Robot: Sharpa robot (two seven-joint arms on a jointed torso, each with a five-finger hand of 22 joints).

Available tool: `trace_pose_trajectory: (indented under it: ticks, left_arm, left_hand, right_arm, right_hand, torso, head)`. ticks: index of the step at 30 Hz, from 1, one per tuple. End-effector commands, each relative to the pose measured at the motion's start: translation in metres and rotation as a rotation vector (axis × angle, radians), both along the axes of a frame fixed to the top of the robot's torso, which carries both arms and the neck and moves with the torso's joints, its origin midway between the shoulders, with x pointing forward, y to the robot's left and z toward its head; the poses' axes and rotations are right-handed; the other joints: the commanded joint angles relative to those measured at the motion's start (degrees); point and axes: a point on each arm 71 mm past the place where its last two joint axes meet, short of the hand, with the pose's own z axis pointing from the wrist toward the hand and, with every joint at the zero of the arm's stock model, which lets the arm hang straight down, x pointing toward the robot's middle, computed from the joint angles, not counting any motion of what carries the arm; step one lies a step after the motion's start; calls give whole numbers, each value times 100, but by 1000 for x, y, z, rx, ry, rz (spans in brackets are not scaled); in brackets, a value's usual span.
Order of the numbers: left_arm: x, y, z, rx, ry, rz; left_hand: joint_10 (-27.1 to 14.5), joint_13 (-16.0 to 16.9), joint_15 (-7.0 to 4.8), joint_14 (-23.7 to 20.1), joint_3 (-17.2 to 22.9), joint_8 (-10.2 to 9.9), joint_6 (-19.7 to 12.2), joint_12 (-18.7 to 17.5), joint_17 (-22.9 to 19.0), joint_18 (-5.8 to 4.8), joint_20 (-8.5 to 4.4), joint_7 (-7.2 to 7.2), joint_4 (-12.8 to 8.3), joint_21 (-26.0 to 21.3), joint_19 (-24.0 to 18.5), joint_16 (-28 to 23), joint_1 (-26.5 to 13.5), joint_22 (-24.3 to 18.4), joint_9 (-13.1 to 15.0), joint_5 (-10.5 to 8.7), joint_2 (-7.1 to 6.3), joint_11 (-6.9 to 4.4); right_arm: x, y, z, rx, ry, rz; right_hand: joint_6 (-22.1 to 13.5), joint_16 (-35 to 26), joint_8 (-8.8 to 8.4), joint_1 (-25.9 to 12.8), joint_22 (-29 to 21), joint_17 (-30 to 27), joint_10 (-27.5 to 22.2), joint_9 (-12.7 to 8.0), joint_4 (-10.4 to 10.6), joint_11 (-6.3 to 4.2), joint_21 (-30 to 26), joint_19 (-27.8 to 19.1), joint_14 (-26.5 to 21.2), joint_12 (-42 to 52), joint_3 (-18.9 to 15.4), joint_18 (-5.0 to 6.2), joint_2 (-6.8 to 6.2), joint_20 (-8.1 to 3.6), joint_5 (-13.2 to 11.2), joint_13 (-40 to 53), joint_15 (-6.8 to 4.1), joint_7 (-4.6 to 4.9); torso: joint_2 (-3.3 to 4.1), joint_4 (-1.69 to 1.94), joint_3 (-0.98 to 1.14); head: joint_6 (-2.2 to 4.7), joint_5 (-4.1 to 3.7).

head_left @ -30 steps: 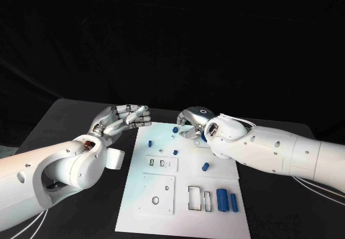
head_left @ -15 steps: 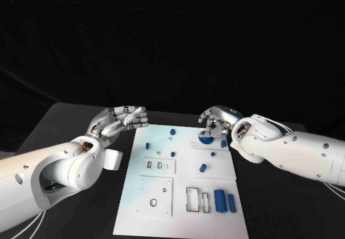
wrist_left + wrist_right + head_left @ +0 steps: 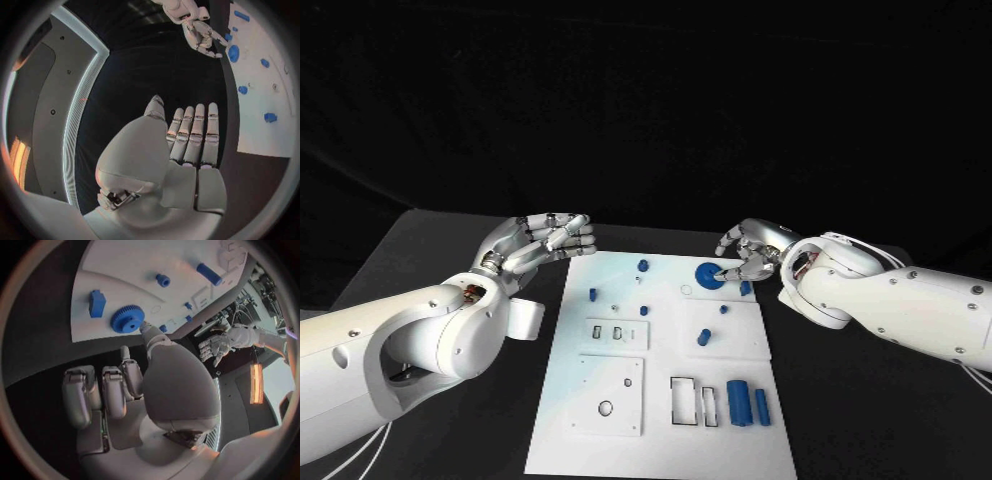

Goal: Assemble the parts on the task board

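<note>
At the task board's (image 3: 668, 400) far right edge the right hand (image 3: 754, 255) hovers above the blue gear (image 3: 713, 274), grasping nothing, while the left hand (image 3: 545, 240) hovers released, fingers loosely curled, off its far left corner.

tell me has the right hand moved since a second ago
Yes. The right hand has drawn back from over the task board toward its right edge, uncovering a blue gear on the board's far end; one fingertip hovers above the gear.
</note>
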Motion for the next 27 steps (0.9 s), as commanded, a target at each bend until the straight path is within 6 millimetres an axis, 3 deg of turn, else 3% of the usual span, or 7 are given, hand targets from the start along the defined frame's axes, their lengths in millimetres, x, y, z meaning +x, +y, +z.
trace_pose_trajectory:
  ticks: [1, 5, 9, 13, 27]
  left_arm:
    - [0, -2, 2, -10, -7, -14]
    - [0, -1, 2, -9, -6, -12]
    - [0, -1, 2, -9, -6, -13]
    - [0, -1, 2, -9, -5, -12]
    - [0, -1, 2, -7, -5, -7]
  left_hand:
    - [-6, -1, -1, -30, -46, -20, -15, -21, 11, 46, 10, 151, 1, -19, 12, -38, 10, -7, 10, -37, 53, -20]
    - [-6, -1, -1, -30, -46, -20, -15, -21, 11, 46, 10, 151, 1, -19, 12, -38, 10, -7, 10, -37, 53, -20]
    - [-9, -1, -1, -32, -49, -22, -16, -22, 12, 46, 10, 151, 1, -20, 12, -41, 12, -8, 11, -37, 54, -19]
    - [-14, -2, -2, -34, -52, -25, -21, -25, 14, 48, 10, 154, 0, -19, 14, -44, 13, -9, 11, -38, 54, -15]
    - [-28, -4, -1, -37, -60, -33, -35, -30, 18, 49, 11, 162, -1, -17, 22, -50, 18, -10, 11, -39, 54, -8]
  right_arm:
    - [0, 1, -8, -13, 63, -4]
    - [1, 3, -11, -14, 67, -5]
    - [4, 4, -13, -8, 69, -9]
    - [5, 5, -15, -3, 73, -12]
    - [8, 11, -18, -3, 80, -4]
  right_hand:
    - [18, 29, 36, 79, 1475, 1503, 64, 14, 54, 4, 40, 569, 597, 108, 7, -112, 0, 38, 25, 478, 46, 38]
    - [28, 29, 38, 102, 1499, 1503, 105, 26, 83, 7, 61, 591, 597, 187, 38, -120, 12, 43, 70, 547, 51, 40]
    - [20, 29, 25, 127, 1493, 1503, 76, 35, 132, 14, 56, 585, 597, 191, 106, -118, 7, 50, 274, 546, 58, 48]
    - [27, 29, 21, 139, 1498, 1503, 83, 43, 163, 16, 60, 589, 597, 217, 170, -120, 4, 54, 400, 567, 61, 50]
    - [64, 29, 6, 132, 1506, 1503, 105, 49, 252, 18, 68, 597, 597, 268, 432, -123, 22, 58, 672, 607, 64, 55]
  torso:
    - [6, 11, -3]
    - [13, 11, -6]
    - [0, 13, -16]
    - [6, 12, -7]
    - [1, 11, -14]
  head:
    - [-7, 11]
    - [-5, 6]
    - [-31, 13]
    - [-45, 26]
    - [-55, 66]
